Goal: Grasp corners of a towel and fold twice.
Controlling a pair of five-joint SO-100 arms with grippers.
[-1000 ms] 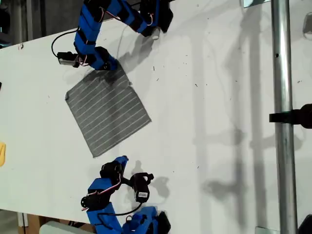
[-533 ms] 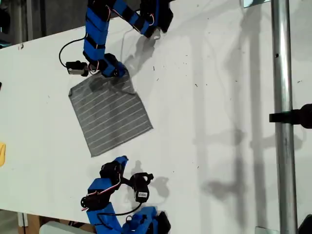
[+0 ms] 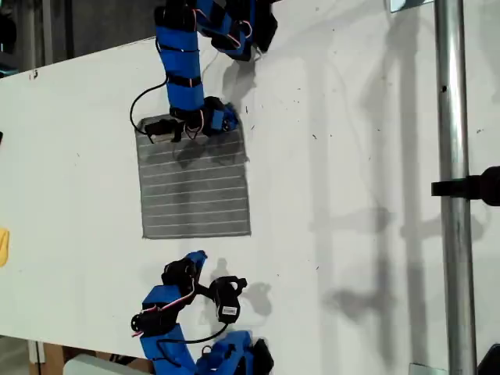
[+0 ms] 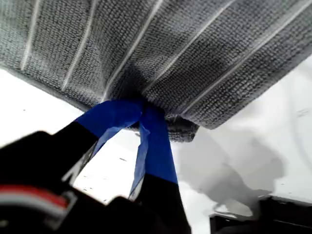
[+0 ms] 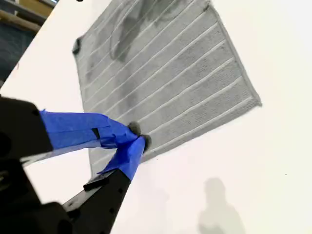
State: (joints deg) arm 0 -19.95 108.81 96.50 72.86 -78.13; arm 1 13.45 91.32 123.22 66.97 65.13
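The grey towel (image 3: 195, 183) with thin white stripes lies flat on the white table (image 3: 351, 156), left of the middle in the exterior view. My first gripper (image 3: 225, 120) is shut on the towel's upper edge, close to its upper right corner (image 3: 243, 130) in that view. In the first wrist view the blue fingers (image 4: 142, 109) pinch a bunched fold of towel (image 4: 161, 53). My second gripper (image 3: 194, 256) is just below the towel's lower edge in the exterior view. In the second wrist view its fingertips (image 5: 137, 140) are shut together with nothing between them, beside the towel (image 5: 161, 73).
A vertical metal pole (image 3: 451, 187) with a black clamp (image 3: 478, 186) crosses the exterior view's right side. A yellow object (image 3: 3, 246) shows at that view's left edge. Both arm bases stand at the table's top and bottom edges in the exterior view.
My first gripper has dragged the towel toward the exterior view's right and turned it from a diamond angle to lie square. The second arm has not moved.
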